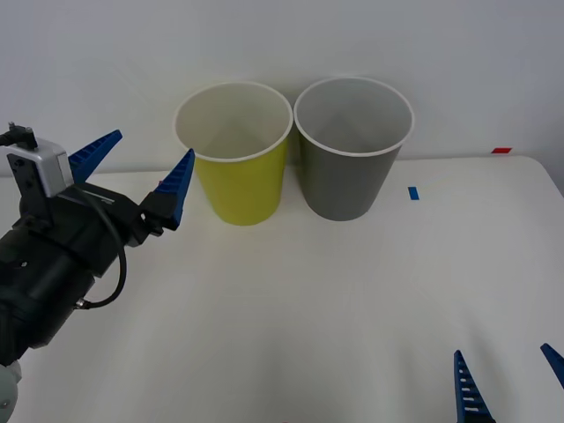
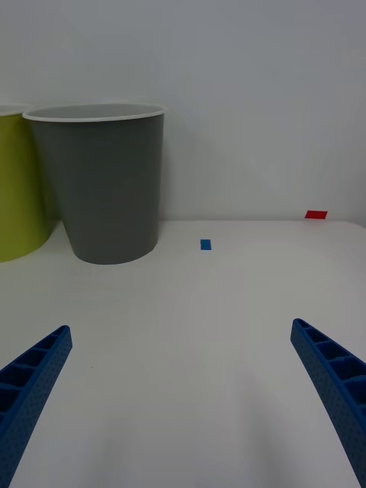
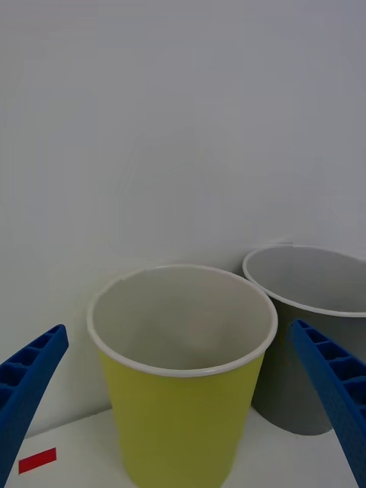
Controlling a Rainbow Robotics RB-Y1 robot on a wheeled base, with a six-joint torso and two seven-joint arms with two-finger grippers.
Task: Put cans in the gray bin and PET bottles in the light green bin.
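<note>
The light green bin (image 1: pixel 238 185) and the gray bin (image 1: pixel 348 181) stand side by side at the back of the white table, green on the left. My left gripper (image 1: pixel 137 172) is raised to the left of the green bin, open, with nothing between its blue fingers; its wrist view looks at the light green bin (image 3: pixel 183 404) with the gray bin (image 3: pixel 305 366) beside it. My right gripper (image 1: pixel 507 383) sits low at the table's front right, open and empty, facing the gray bin (image 2: pixel 107 191). No can or PET bottle is in view.
A small blue tape mark (image 1: pixel 412 192) lies right of the gray bin, and a red tape mark (image 1: pixel 500 151) sits at the table's far right edge. A white wall stands right behind the bins. The white table (image 1: pixel 291 308) stretches in front of them.
</note>
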